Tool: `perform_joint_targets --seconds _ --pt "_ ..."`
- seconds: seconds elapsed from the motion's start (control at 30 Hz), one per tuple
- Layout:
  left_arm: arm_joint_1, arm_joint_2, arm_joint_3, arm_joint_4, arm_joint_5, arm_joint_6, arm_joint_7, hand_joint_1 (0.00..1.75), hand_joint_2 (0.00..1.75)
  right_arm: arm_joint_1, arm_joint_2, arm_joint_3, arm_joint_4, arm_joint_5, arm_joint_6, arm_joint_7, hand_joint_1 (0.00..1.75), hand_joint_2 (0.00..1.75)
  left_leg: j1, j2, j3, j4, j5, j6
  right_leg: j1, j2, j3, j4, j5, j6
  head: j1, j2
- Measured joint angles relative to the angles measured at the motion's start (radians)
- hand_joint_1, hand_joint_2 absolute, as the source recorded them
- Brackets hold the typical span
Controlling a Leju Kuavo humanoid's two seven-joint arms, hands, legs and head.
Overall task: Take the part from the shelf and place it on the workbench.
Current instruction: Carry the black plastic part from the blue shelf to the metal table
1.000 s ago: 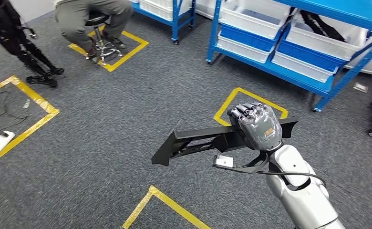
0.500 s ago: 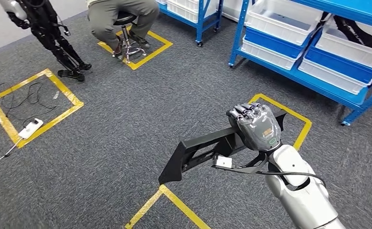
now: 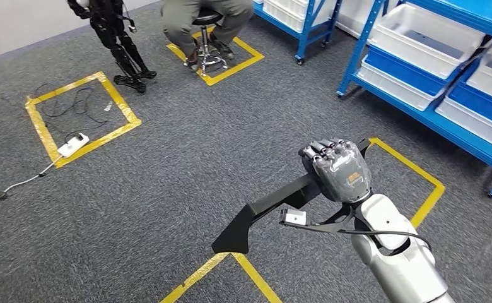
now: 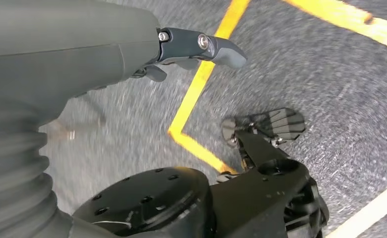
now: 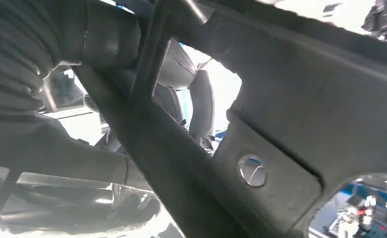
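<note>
Gripping the black part [image 3: 275,205] in the right hand [image 3: 337,167], fingers closed over its upper end; held above the carpet floor [image 3: 168,164], near the blue shelf [image 3: 420,69]. Left hand [image 4: 181,47]: holding nothing, fingers apart.

One black part [image 3: 275,205], held in one right hand [image 3: 339,169]; one left hand [image 4: 132,44] over the carpet. Two blue shelf racks [image 3: 420,101], carrying at least four white bins [image 3: 420,31]. One seated person [image 3: 199,19] on one stool [image 3: 207,47], one dark standing robot [image 3: 114,31], one white power strip [image 3: 73,144].
</note>
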Motion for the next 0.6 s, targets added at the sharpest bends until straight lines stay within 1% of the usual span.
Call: perform_joint_targets --seconds 0.03,0.07,0.1,0.13,0.17,0.2,0.23,0.27,0.3,0.33,0.37,0.4,0.43,0.47,0.5,0.53,0.57,0.6 --pt "0.003 0.0 0.012 0.0 0.017 -0.007 0.006 0.0 1.75 0.003 -0.001 0.0 0.0 0.0 0.002 0.0 1.75 1.75 0.001 -0.011 -0.001 0.0 0.001 -0.002 -0.004 0.001 -0.002 0.003 0.005 0.01 0.0 0.0" --pt "0.005 0.0 0.024 0.0 0.031 -0.012 0.013 0.0 1.75 0.005 -0.001 0.001 0.0 0.001 0.005 0.001 1.75 1.75 0.003 -0.023 -0.001 0.001 0.003 -0.005 -0.009 0.003 0.015 -0.033 0.025 0.022 0.0 0.0" --pt "0.007 0.0 0.035 0.0 0.041 -0.015 0.017 0.0 1.75 0.005 -0.001 0.001 0.0 0.002 0.008 0.002 1.75 1.75 0.006 -0.033 -0.001 0.001 0.004 -0.009 -0.016 0.007 0.049 -0.102 0.053 0.035 0.0 0.0" --pt "0.008 0.001 0.045 0.0 0.048 -0.017 0.021 0.0 1.75 0.005 0.0 0.001 0.0 0.004 0.011 0.003 1.75 1.75 0.007 -0.044 -0.002 0.002 0.005 -0.016 -0.023 0.018 0.088 -0.181 0.08 0.046 0.001 0.0" --pt "0.009 0.002 0.052 0.0 0.052 -0.018 0.023 0.0 1.75 0.005 0.0 0.001 -0.001 0.006 0.013 0.005 1.75 1.75 0.007 -0.053 -0.003 0.003 0.006 -0.023 -0.025 0.027 0.118 -0.241 0.1 0.05 0.001 0.0" --pt "0.01 0.002 0.059 0.0 0.06 -0.021 0.025 0.0 1.75 0.004 0.001 0.001 -0.001 0.007 0.014 0.006 1.75 1.75 0.007 -0.061 -0.006 0.004 0.007 -0.031 -0.024 0.034 0.135 -0.276 0.112 0.047 0.0 0.0" --pt "0.012 0.003 0.068 0.0 0.069 -0.026 0.027 0.0 1.75 0.004 0.002 0.002 -0.002 0.008 0.014 0.007 1.75 1.75 0.007 -0.067 -0.009 0.003 0.009 -0.039 -0.021 0.036 0.141 -0.288 0.116 0.04 0.0 0.0" --pt "0.015 0.003 0.076 0.0 0.079 -0.032 0.028 0.0 1.75 0.004 0.004 0.003 -0.002 0.009 0.015 0.008 1.75 1.75 0.008 -0.072 -0.011 0.002 0.011 -0.046 -0.017 0.03 0.142 -0.287 0.12 0.03 -0.001 0.0" --pt "0.018 0.004 0.085 0.0 0.088 -0.038 0.03 0.0 1.75 0.003 0.006 0.003 -0.003 0.01 0.015 0.008 1.75 1.75 0.011 -0.069 -0.014 0.003 0.011 -0.051 -0.018 0.025 0.142 -0.286 0.123 0.022 -0.001 0.0" --pt "0.021 0.004 0.093 0.0 0.094 -0.042 0.031 0.0 1.75 0.003 0.008 0.004 -0.004 0.01 0.016 0.008 1.75 1.75 0.012 -0.053 -0.019 0.014 0.004 -0.055 -0.019 0.019 0.142 -0.287 0.125 0.014 -0.002 0.0" --pt "0.022 0.005 0.099 0.0 0.098 -0.044 0.032 0.0 1.75 0.002 0.01 0.004 -0.005 0.011 0.016 0.008 1.75 1.75 0.012 -0.031 -0.031 0.042 -0.015 -0.058 -0.02 0.012 0.143 -0.288 0.127 0.004 -0.003 0.0" --pt "0.023 0.005 0.105 0.0 0.1 -0.046 0.032 0.0 1.75 0.002 0.01 0.004 -0.006 0.011 0.017 0.008 1.75 1.75 0.012 -0.005 -0.052 0.092 -0.045 -0.059 -0.019 0.005 0.144 -0.289 0.127 -0.005 -0.004 0.0" --pt "0.023 0.005 0.109 0.0 0.102 -0.048 0.033 0.0 1.75 0.002 0.01 0.004 -0.006 0.011 0.017 0.009 1.75 1.75 0.012 0.015 -0.082 0.159 -0.082 -0.061 -0.014 -0.002 0.144 -0.289 0.127 -0.012 -0.004 0.0" --pt "0.022 0.005 0.112 0.0 0.103 -0.049 0.033 0.0 1.75 0.003 0.011 0.005 -0.006 0.011 0.017 0.009 1.75 1.75 0.012 0.023 -0.115 0.232 -0.116 -0.062 -0.008 -0.011 0.144 -0.289 0.126 -0.017 -0.005 0.0" --pt "0.022 0.005 0.116 0.0 0.103 -0.051 0.033 0.0 1.75 0.004 0.011 0.006 -0.006 0.011 0.017 0.009 1.75 1.75 0.012 0.027 -0.139 0.288 -0.137 -0.061 -0.003 -0.02 0.144 -0.289 0.125 -0.019 -0.004 0.0" --pt "0.022 0.005 0.119 0.0 0.103 -0.051 0.033 0.0 1.75 0.004 0.012 0.008 -0.006 0.011 0.017 0.009 1.75 1.75 0.011 0.028 -0.147 0.309 -0.139 -0.059 0.003 -0.028 0.144 -0.288 0.124 -0.02 -0.004 0.0" --pt "0.023 0.005 0.122 0.0 0.104 -0.051 0.033 0.0 1.75 0.004 0.012 0.01 -0.006 0.011 0.017 0.009 1.75 1.75 0.009 0.03 -0.132 0.286 -0.123 -0.053 0.007 -0.037 0.145 -0.288 0.124 -0.021 -0.004 0.0" --pt "0.023 0.005 0.125 0.0 0.104 -0.051 0.033 0.0 1.75 0.004 0.013 0.011 -0.007 0.011 0.017 0.009 1.75 1.75 0.006 0.037 -0.097 0.226 -0.094 -0.044 0.012 -0.044 0.146 -0.288 0.123 -0.022 -0.004 0.0"
